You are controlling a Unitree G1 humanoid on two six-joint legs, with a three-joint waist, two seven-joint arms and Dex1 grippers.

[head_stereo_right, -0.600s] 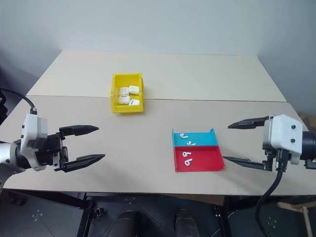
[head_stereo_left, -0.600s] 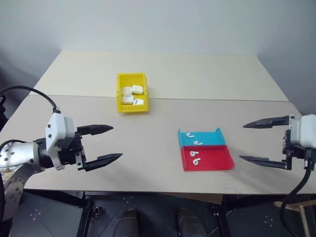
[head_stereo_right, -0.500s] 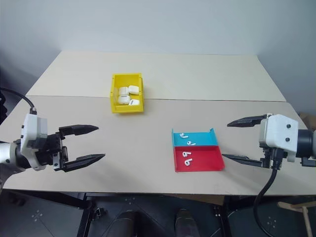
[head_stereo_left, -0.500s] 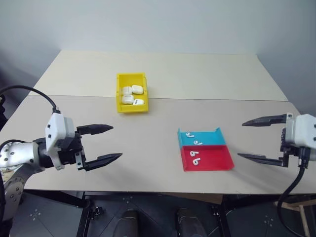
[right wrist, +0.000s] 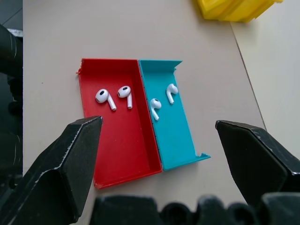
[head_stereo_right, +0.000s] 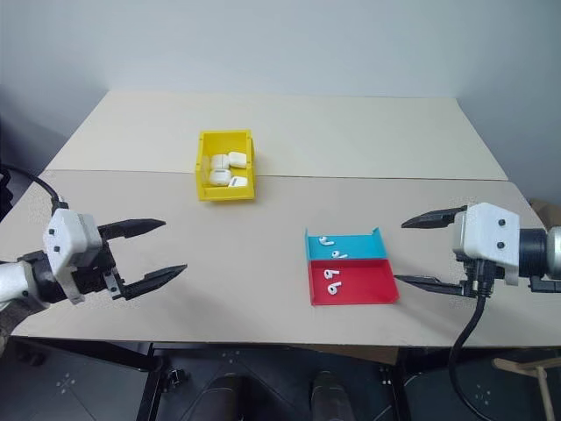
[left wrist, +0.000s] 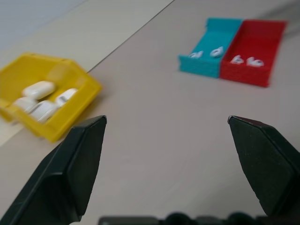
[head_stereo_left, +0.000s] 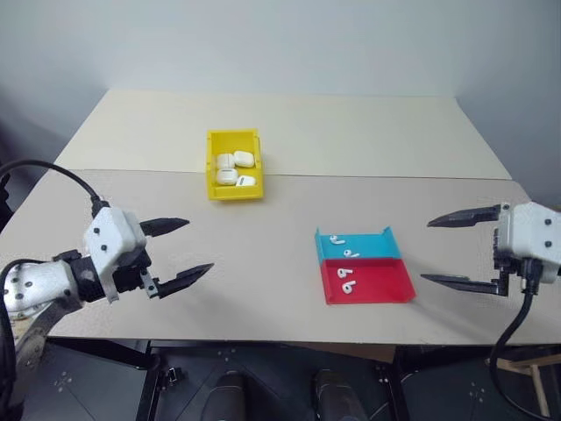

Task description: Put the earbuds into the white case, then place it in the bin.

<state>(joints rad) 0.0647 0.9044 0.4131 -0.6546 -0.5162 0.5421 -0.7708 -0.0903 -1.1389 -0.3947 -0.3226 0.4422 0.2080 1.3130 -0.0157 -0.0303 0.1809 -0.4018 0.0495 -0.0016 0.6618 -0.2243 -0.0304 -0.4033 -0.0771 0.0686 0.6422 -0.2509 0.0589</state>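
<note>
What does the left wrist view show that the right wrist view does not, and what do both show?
Left wrist alone: the white cases lying inside the yellow bin, seen whole, framed by the open left gripper. Right wrist alone: the open right gripper, and each earbud sharply. Both: the tray with a red half and a blue half, two earbuds in each, on the table.

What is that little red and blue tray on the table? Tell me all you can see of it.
The tray looks like shallow plastic in two side-by-side compartments, one red, one blue, with low walls and one open end. It lies flat on the table. Two earbuds lie in the red half, two in the blue. Nothing else touches it.
</note>
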